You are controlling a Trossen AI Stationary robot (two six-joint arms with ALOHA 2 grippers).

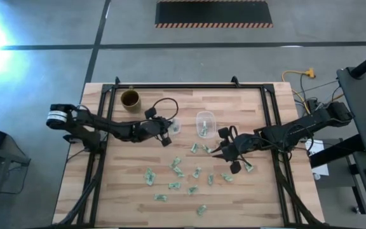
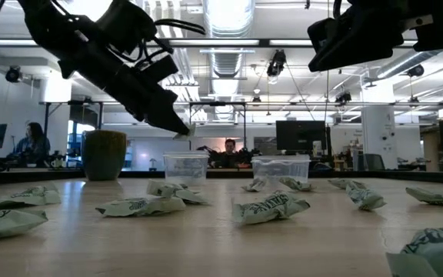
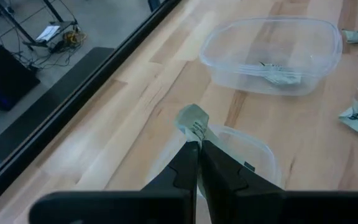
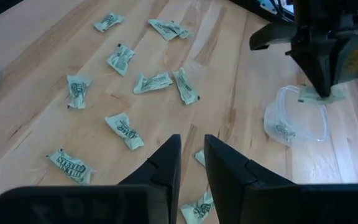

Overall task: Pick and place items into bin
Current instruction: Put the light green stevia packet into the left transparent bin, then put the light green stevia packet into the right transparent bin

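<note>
Left gripper [image 3: 197, 146] clamped on one small green-and-white crumpled wrapper [image 3: 193, 119], directly above clear plastic tub [image 3: 253, 158], ready to drop; right gripper [image 4: 190, 152] slightly apart, empty, above loose wrappers [image 4: 124, 129] scattered on table.

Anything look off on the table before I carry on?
Nothing stands out. Both clear tubs sit upright. The left gripper holds a wrapper above the nearer tub; the far one already has a piece. The loose wrappers are just unsorted.
</note>
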